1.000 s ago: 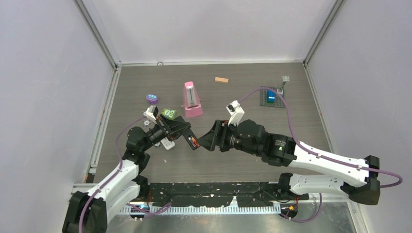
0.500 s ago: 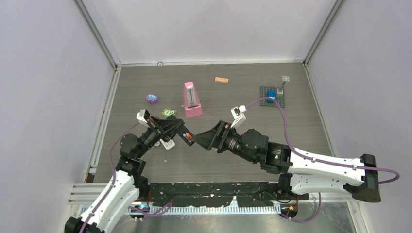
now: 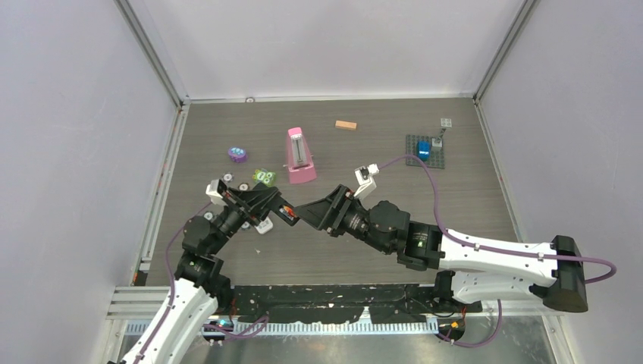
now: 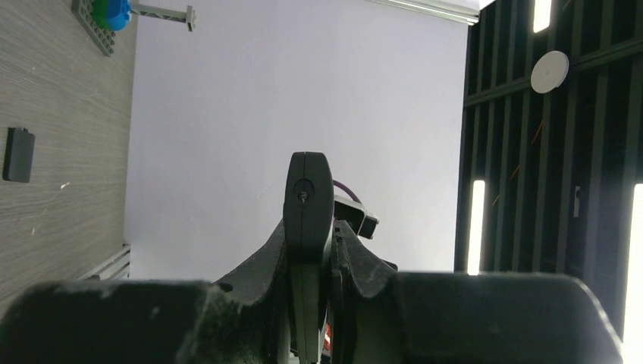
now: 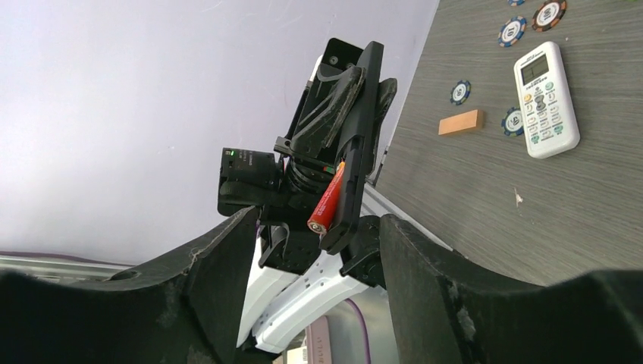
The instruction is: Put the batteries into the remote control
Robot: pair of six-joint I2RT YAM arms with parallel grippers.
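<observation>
1. Where my two arms meet, just on the near side of the pink block (image 3: 301, 155) and lifted off the table (image 3: 379, 144), my left claw (image 3: 279, 208) is clamped on the black remote (image 5: 356, 152).
2. One red battery (image 5: 327, 199) lies along the remote's open back, its lower end standing proud of the bay. I judge it part-seated, not yet pressed home.
3. My right claw (image 5: 315, 218) faces the remote with its fingers apart, one on either side of the battery's free end. So far as I can tell, they touch neither.
4. I can make out no other battery. A white remote (image 5: 546, 98) lies flat on the table, to the near left of the pink block.
5. Risk A: a push from my right claw off the battery's axis could lever the cell out of the bay. With the remote held aloft, the cell would drop to the table.
6. Risk B: a hard push could turn or slide the remote within my left claw's hold, and the alignment between cell and bay would be lost.
7. Risk C: closing my right fingers here could pinch the remote's body instead of the cell, since the two lie against each other.
8. Risk D: polarity marks are too small to read, so a reversed cell cannot be ruled out.
</observation>
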